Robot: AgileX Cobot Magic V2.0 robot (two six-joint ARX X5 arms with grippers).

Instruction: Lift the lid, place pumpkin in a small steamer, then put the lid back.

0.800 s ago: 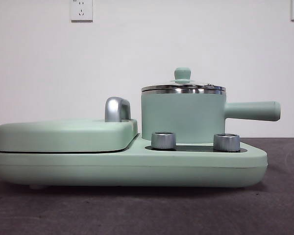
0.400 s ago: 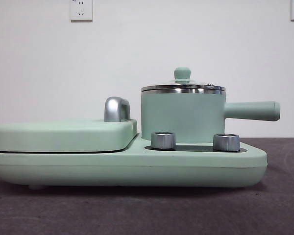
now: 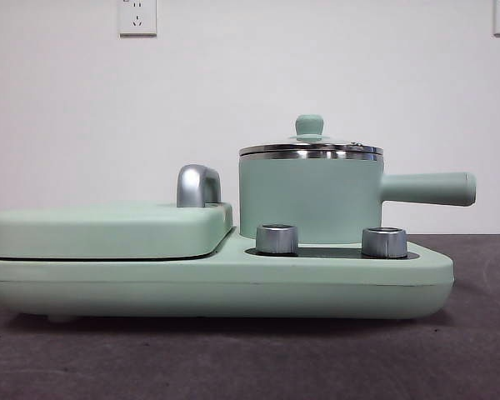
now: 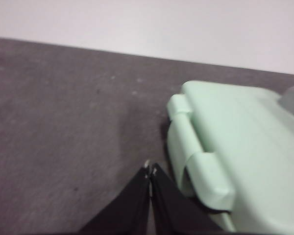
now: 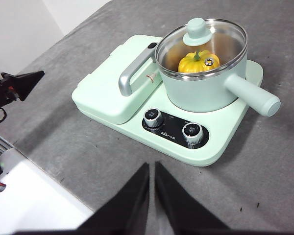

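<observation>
The small steamer stands on the right side of the mint-green cooker base, its handle pointing right. The lid sits on the steamer with its knob on top. The pumpkin shows through the glass lid inside the steamer; the front view hides it. My right gripper is shut and empty, well clear of the base on its knob side. My left gripper is shut and empty over the table, beside the corner of the flat cover. It also shows in the right wrist view.
The wide flat rectangular cover with a chrome handle fills the left half of the base. Two steel knobs sit in front of the steamer. Grey tabletop surrounds the base; its edge drops off near a white surface.
</observation>
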